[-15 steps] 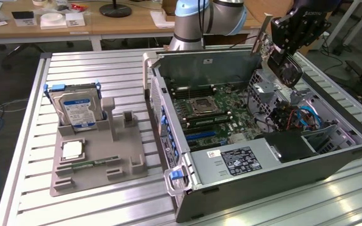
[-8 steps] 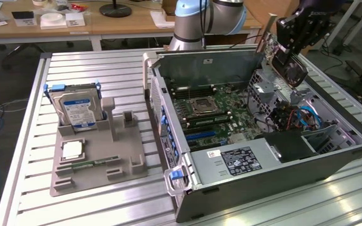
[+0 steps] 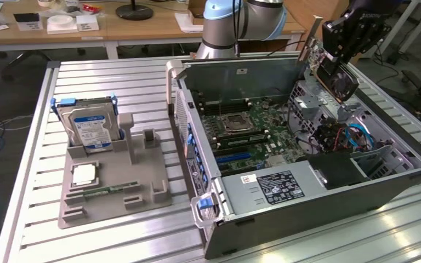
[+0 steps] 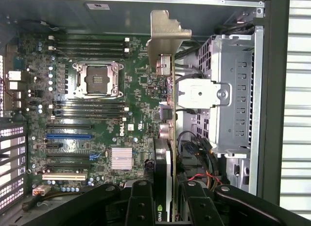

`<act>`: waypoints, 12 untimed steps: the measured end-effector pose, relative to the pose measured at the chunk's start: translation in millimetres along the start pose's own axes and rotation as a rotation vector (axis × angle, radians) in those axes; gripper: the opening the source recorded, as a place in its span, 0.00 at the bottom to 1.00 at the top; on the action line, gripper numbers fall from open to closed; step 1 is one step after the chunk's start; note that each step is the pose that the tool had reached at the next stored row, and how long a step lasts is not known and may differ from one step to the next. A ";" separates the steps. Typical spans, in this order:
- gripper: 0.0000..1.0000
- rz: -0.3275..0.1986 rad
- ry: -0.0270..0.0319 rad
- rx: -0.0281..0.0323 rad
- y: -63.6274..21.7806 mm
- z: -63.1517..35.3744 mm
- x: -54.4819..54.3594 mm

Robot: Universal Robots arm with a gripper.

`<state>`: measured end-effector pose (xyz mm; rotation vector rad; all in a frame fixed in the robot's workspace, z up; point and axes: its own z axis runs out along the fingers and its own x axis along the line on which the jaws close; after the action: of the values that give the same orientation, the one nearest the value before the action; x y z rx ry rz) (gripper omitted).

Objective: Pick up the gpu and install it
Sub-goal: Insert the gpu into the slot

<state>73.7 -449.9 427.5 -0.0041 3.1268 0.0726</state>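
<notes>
Pickup done, installation not: end effector (image 3: 342,49) grasps the gpu (image 3: 336,74), which hangs just below it, over the open computer case (image 3: 306,213), not yet seated in the motherboard (image 4: 141,80) beneath.

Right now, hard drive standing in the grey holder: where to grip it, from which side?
Probably its top edge, from straight above, pinching the two broad faces. The hard drive stands upright in the grey holder; blue rails cover its narrow sides, so the top looks most open.
</notes>
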 end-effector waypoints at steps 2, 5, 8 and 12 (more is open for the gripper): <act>0.27 0.000 0.0000 0.0000 0.0 0.0 0.0; 0.27 0.000 0.0000 0.0000 0.0 0.0 0.0; 0.27 -0.002 0.0001 0.0000 0.0 0.0 0.0; 0.27 -0.046 0.0021 -0.0006 0.0 0.3 0.2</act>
<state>73.5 -449.9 427.2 -0.0765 3.1269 0.0730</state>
